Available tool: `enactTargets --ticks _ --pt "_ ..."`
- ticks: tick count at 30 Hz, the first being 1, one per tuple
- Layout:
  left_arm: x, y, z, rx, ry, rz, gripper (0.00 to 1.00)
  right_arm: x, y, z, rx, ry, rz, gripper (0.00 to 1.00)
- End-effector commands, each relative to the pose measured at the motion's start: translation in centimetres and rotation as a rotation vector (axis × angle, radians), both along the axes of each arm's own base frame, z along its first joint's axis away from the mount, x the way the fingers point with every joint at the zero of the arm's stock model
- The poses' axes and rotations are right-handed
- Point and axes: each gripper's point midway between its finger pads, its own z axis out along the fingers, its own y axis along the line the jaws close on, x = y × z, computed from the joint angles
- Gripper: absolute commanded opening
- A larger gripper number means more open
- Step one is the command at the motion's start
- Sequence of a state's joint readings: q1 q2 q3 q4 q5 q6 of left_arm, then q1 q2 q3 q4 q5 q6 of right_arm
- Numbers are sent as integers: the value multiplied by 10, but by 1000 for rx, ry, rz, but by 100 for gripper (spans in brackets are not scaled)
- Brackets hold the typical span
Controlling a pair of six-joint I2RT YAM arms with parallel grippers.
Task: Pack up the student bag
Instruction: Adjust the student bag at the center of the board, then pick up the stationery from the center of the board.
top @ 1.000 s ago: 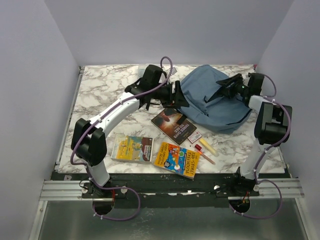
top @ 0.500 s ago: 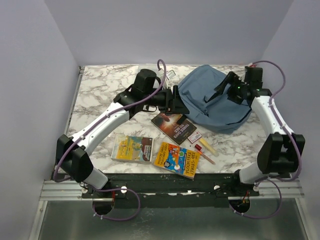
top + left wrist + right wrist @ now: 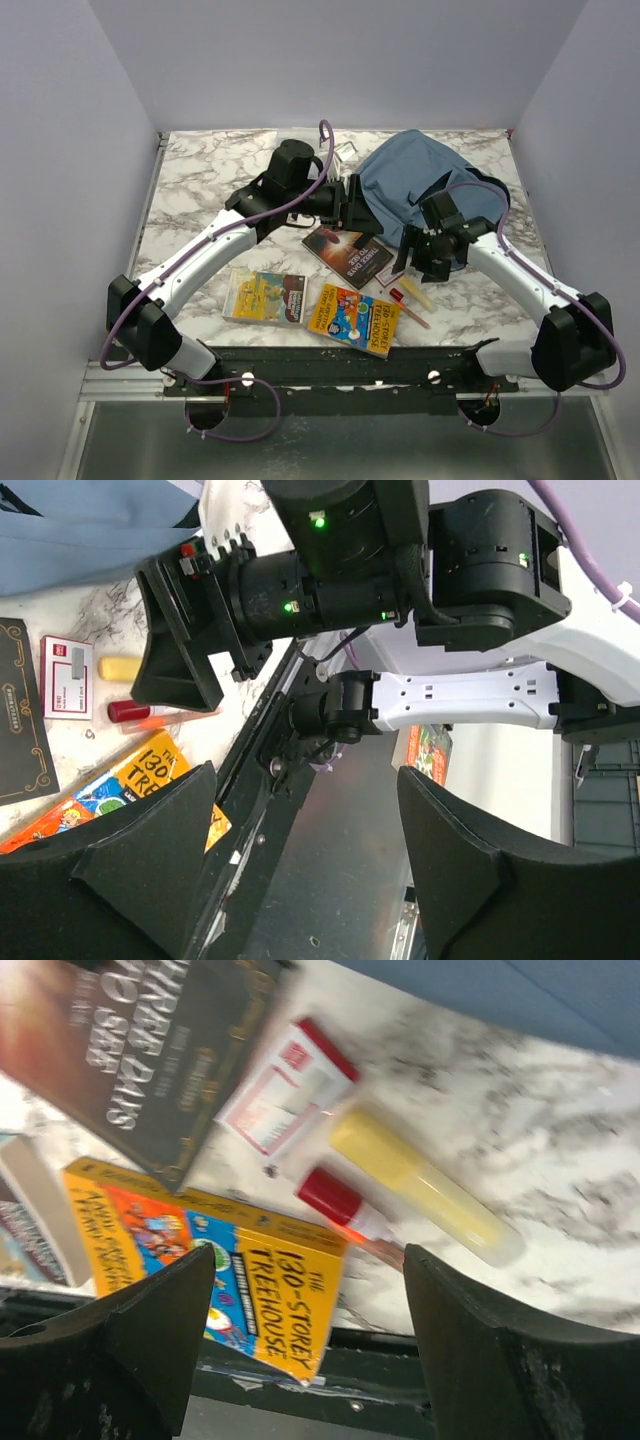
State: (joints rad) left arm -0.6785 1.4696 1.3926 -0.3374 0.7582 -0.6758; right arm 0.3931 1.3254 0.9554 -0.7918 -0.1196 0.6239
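The student bag (image 3: 420, 185) is a soft dusty-blue backpack lying at the back right of the marble table; its fabric also shows as the bag (image 3: 90, 530) and the bag (image 3: 520, 990). My left gripper (image 3: 355, 205) hovers at the bag's left edge, above the dark book (image 3: 348, 250). In its wrist view the left gripper (image 3: 305, 780) is open with nothing between its fingers. My right gripper (image 3: 408, 262) hangs open in front of the bag. Under the right gripper (image 3: 305, 1260) lie a red pen (image 3: 340, 1203) and a yellow highlighter (image 3: 420, 1190).
A small red-and-white eraser box (image 3: 285, 1085) lies beside the dark book (image 3: 150, 1050). A yellow Treehouse book (image 3: 353, 318) and another picture book (image 3: 265, 297) lie near the front edge. A clear plastic box (image 3: 340, 150) stands at the back behind the left arm.
My right arm has swung off the bag's right side toward the front and now hangs over the pens. The left arm has drawn back slightly and then stayed put.
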Motion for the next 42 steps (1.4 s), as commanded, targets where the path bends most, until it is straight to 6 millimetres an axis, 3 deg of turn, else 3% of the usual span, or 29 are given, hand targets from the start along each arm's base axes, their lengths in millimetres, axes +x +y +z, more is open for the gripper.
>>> enactTargets --ticks 1,5,6,12,27,34,37,42 --pt "-13 2 16 -42 -40 -45 76 -29 -40 -17 -178 76 -139 79" --pt "-12 0 12 -38 -22 -54 76 -39 -60 -28 -265 93 -222 78" --pt "-11 -1 9 -33 -16 -54 76 -41 -62 -30 -272 98 -244 73" --pt "-10 -2 7 -31 -17 -60 76 -53 -65 -47 -281 128 -215 71" --pt "0 -3 -5 -12 7 -54 76 -21 -60 -74 -340 124 -141 73" --pt "1 -3 -7 -19 26 -60 76 -27 -59 -83 -334 157 -154 70" --pt "1 -3 -7 -26 29 -62 76 -29 -59 -82 -324 150 -164 60" --pt "2 -5 -8 -34 41 -64 76 -35 -60 -82 -315 156 -193 60"
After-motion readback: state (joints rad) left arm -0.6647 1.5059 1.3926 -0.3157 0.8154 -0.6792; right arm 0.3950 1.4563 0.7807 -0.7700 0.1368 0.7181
